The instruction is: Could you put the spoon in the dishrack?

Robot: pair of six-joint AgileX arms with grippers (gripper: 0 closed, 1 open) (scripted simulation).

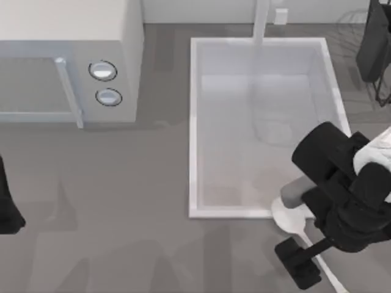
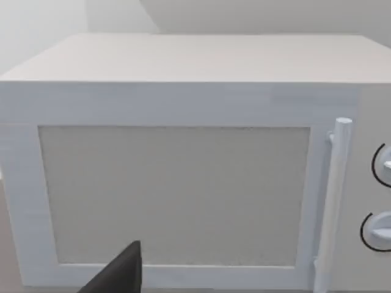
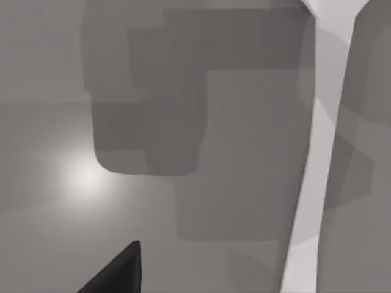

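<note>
The white-grey spoon (image 1: 292, 218) lies on the grey counter just off the sink's near right corner, and its thin handle (image 3: 322, 159) runs toward the table's front edge. My right gripper (image 1: 314, 255) hovers open low over that handle. One dark fingertip (image 1: 297, 264) sits left of the handle and nothing is held; only a small part of the spoon is hidden under the gripper. The dishrack (image 1: 355, 24) shows as faint wire loops and dark wires at the far right corner. My left arm (image 1: 6, 210) is parked at the left edge, and one of its fingertips (image 2: 122, 274) faces the microwave.
A white sink basin (image 1: 194, 122) fills the middle, with a faucet post (image 1: 261, 21) at its far rim. A white microwave (image 1: 67, 55) with two round knobs (image 1: 102, 71) stands at the far left. Bare grey counter spreads along the front left.
</note>
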